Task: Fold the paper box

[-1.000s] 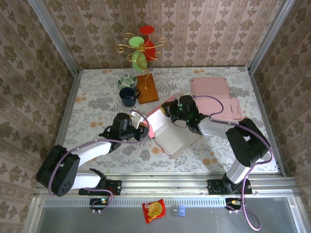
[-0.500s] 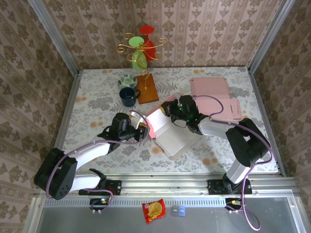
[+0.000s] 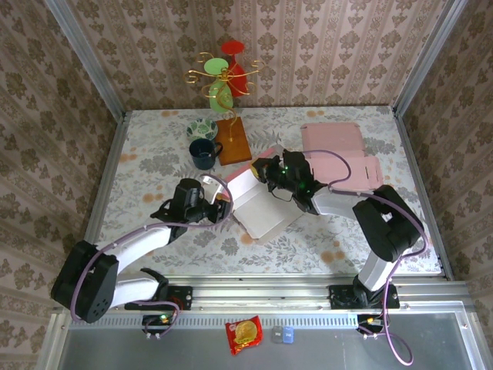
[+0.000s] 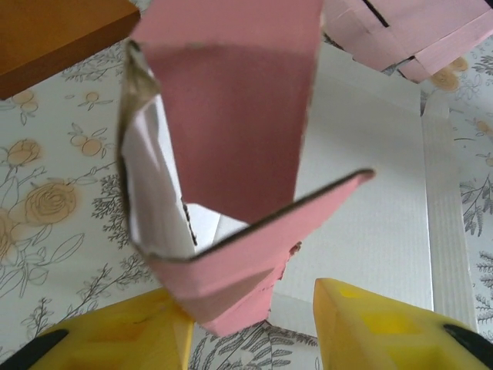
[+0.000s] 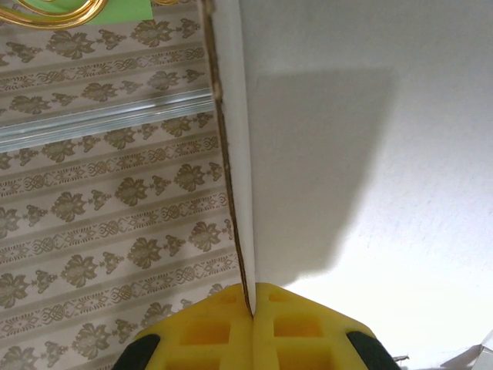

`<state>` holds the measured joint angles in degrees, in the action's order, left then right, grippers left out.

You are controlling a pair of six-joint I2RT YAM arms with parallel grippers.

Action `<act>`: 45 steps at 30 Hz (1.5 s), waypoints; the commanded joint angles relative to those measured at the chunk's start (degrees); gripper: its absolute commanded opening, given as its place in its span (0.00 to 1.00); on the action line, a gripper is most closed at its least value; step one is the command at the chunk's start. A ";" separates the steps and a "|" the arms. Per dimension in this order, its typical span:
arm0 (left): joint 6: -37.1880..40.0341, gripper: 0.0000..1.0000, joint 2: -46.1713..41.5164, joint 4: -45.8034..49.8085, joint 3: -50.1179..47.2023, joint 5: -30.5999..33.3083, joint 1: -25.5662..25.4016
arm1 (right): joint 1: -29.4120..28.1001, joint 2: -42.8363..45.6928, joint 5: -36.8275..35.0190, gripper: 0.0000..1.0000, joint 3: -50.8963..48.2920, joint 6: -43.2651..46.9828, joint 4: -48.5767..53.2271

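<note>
Pink cardboard, white on the inside: the paper box [image 3: 260, 206] lies partly folded near the middle of a floral-patterned bench [image 3: 146, 166], between two robot arms. The left tool [image 3: 219, 202] sits at the box's left edge with its yellow fingers [image 4: 115, 335] spread apart, gripping nothing; a raised pink corner flap pokes between them, clear of the right-hand finger. The right tool [image 3: 267, 174] is at the box's far edge, its fingers pinched tight on a thin upright wall of the box. Farther back on the bench lie a flat pink cardboard sheet [image 3: 339, 142], a dark mug [image 3: 204, 153] and a wooden block [image 3: 233, 140]
</note>
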<state>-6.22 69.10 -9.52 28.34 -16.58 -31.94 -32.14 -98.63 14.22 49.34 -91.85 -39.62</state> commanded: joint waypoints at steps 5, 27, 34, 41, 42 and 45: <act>-0.16 0.49 -4.55 3.54 -0.58 0.14 1.09 | -0.12 -2.79 0.96 0.00 -4.66 0.87 -10.47; 1.55 0.34 -1.26 -2.34 -2.52 -5.53 4.26 | -0.47 -3.19 1.42 0.00 -5.50 1.19 -10.92; 5.72 0.36 1.32 -2.93 -1.51 -7.90 4.18 | -0.73 -2.99 1.25 0.00 -5.53 1.06 -11.01; 9.07 0.32 2.79 -3.72 -0.72 -10.84 4.24 | -0.90 -2.89 1.08 0.00 -5.40 0.98 -11.01; 9.20 0.29 2.76 -3.21 -0.48 -11.01 4.17 | -0.91 -2.90 0.98 0.00 -5.42 0.97 -11.01; 9.47 0.26 2.39 -2.72 -0.30 -10.57 3.52 | -0.90 -3.10 0.90 0.00 -5.23 0.87 -11.40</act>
<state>1.15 71.57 -11.60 26.04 -25.56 -27.77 -32.69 -100.68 15.07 44.14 -91.66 -49.58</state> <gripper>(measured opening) 0.264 0.065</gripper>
